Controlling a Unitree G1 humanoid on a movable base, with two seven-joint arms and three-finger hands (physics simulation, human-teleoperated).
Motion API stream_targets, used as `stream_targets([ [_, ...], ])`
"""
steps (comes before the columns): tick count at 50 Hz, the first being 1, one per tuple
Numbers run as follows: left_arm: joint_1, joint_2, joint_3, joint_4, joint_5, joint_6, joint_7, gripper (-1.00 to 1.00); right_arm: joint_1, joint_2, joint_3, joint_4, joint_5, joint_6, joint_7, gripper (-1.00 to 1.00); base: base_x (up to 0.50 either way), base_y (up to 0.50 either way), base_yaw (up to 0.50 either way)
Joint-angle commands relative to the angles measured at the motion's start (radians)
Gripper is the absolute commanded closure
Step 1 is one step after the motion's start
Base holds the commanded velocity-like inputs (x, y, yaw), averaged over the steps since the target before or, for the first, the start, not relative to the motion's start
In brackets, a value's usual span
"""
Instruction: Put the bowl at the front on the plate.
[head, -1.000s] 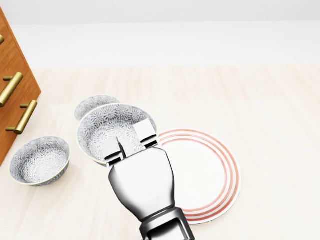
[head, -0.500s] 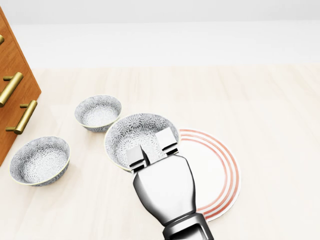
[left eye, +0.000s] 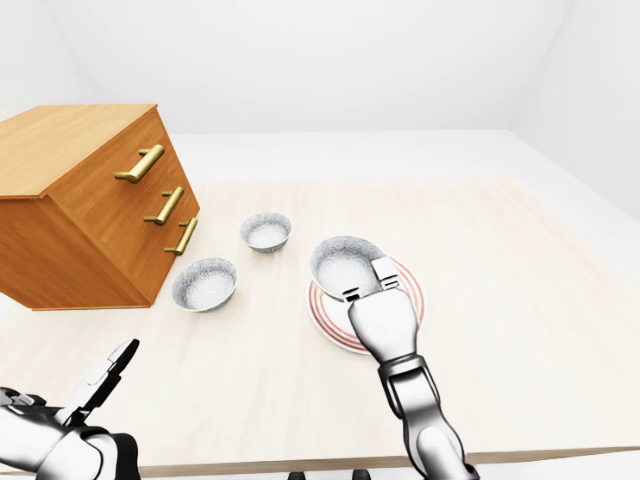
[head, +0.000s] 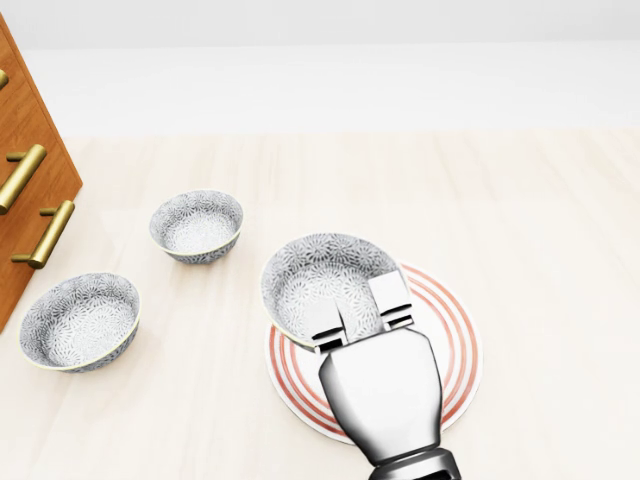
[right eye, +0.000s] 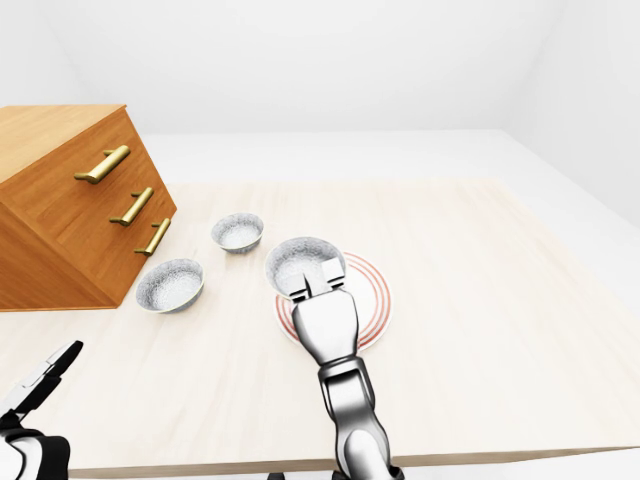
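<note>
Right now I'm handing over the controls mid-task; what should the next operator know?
Right hand: fingers grip the rim of the bowl, holding it over the upper-left part of the plate in the head view; contact unclear.
Left hand: open, idle, bottom left of the left-eye view.
Done: bowl picked up and brought to the plate.
Left: centre it, set it down, release.

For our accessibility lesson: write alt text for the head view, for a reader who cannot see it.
The right robot hand grips a patterned bowl by its rim over a red-ringed plate. Two matching bowls sit at left on the table, near a wooden drawer unit.
</note>
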Motion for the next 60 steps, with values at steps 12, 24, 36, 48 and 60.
stream_targets([
  [12,0.005,-0.002,-0.001,-0.008,0.007,0.000,0.000,-1.00,0.062,-0.012,-0.066,-0.086,-0.029,0.000,-0.006,1.00,0.00,0.00,0.00],
  [24,0.005,0.001,-0.005,0.004,0.003,-0.015,0.000,-1.00,0.066,-0.031,-0.066,-0.114,-0.053,0.000,0.011,1.00,0.00,0.00,0.00],
  [36,0.002,0.000,-0.004,0.009,0.004,-0.021,0.000,-1.00,0.007,-0.213,0.066,-0.062,-0.055,0.000,0.107,1.00,0.00,0.00,0.00],
  [48,0.012,-0.003,0.002,-0.021,0.000,-0.002,0.000,-1.00,0.050,-0.083,-0.007,-0.105,-0.051,0.000,0.055,1.00,0.00,0.00,0.00],
  [60,0.009,-0.008,0.007,-0.023,0.004,0.001,-0.001,-1.00,0.058,-0.061,-0.032,-0.107,-0.055,0.000,0.041,1.00,0.00,0.00,0.00],
])
